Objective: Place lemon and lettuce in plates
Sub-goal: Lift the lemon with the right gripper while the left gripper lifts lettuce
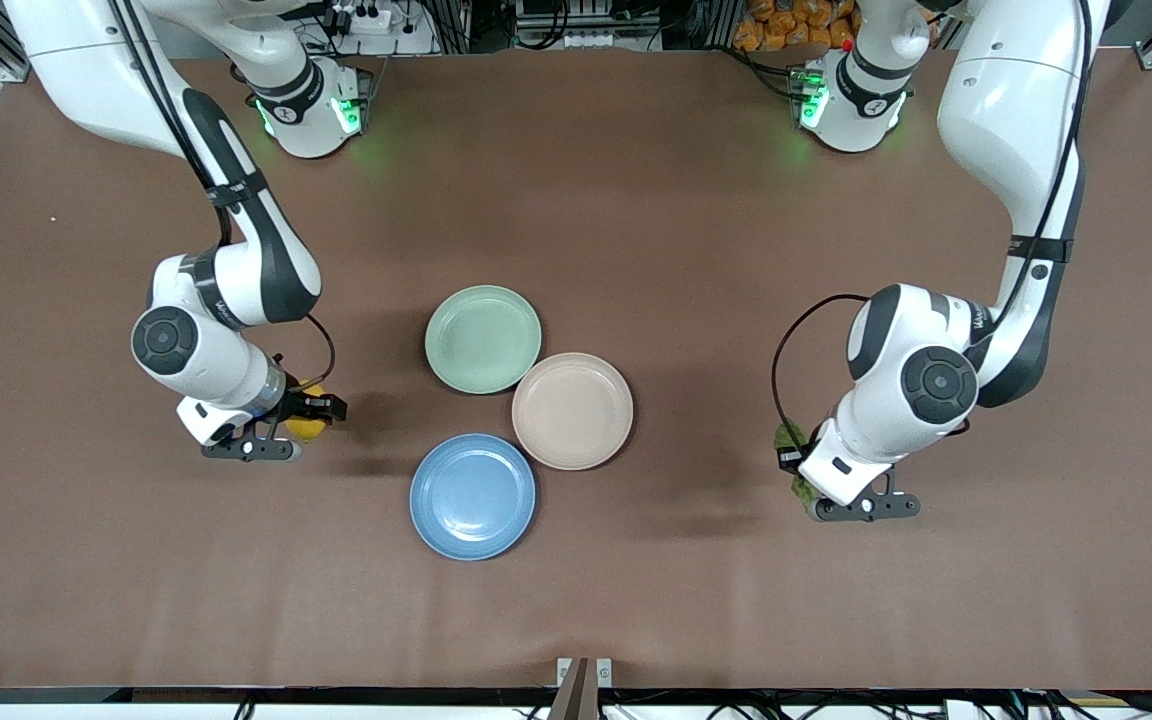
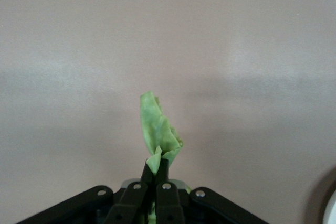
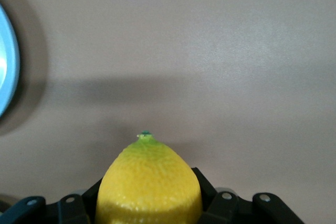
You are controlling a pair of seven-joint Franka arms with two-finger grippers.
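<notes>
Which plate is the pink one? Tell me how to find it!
Look at the middle of the brown table, where three round plates sit bunched together. The pale beige-pink plate is the one toward the left arm's end, touching both the mint-green plate and the blue plate. It is empty, and it is the only one that is not a cool colour.

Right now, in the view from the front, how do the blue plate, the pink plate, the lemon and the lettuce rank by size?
1. Blue plate and pink plate: they look alike, so no ranking.
2. Lettuce and lemon: both much smaller, each half hidden by the claw holding it, so unsure.
</notes>
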